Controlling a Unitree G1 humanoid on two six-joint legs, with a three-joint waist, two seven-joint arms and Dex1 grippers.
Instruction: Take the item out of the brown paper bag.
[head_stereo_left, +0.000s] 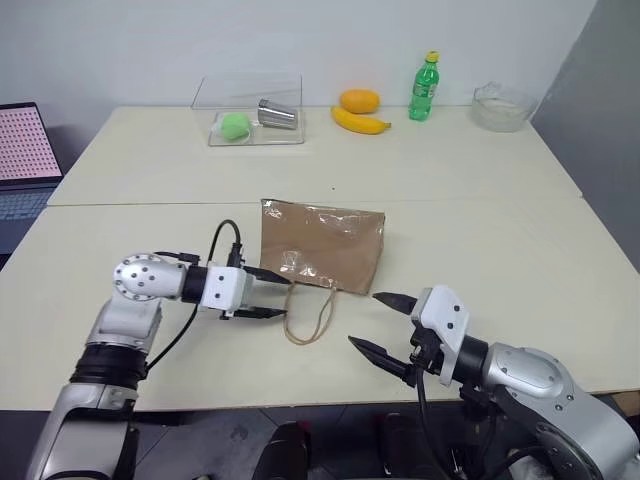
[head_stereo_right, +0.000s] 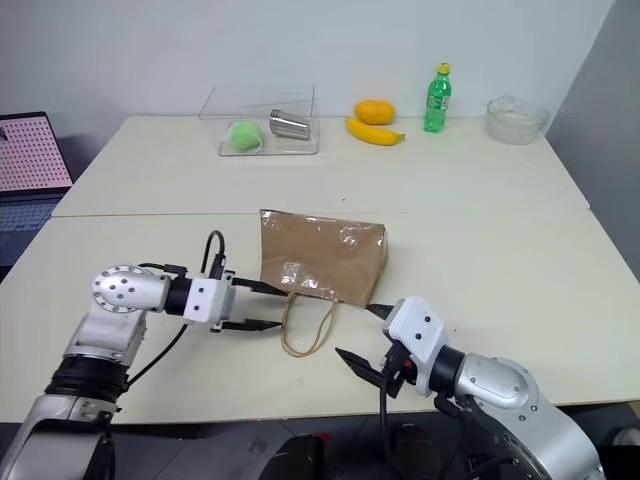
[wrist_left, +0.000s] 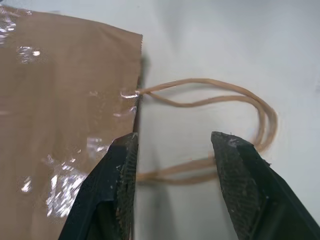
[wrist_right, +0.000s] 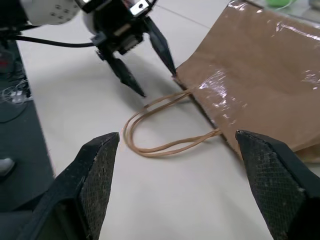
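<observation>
lying flat, crinkled brown paper bag (head_stereo_left: 322, 245), looped tan handles (head_stereo_left: 311, 315)

L arm comes in low from the left, forearm about level, wrist bent so the left gripper (head_stereo_left: 263, 293) points to the right. Its jaws stand partly apart, one black finger above the other, nothing between them. R arm comes in from lower right, elbow out, the right gripper (head_stereo_left: 384, 326) pointing up-left toward the L one. R jaws spread wide, nothing between them. The two grippers face each other, tips near but apart, L jaws slightly higher.
</observation>
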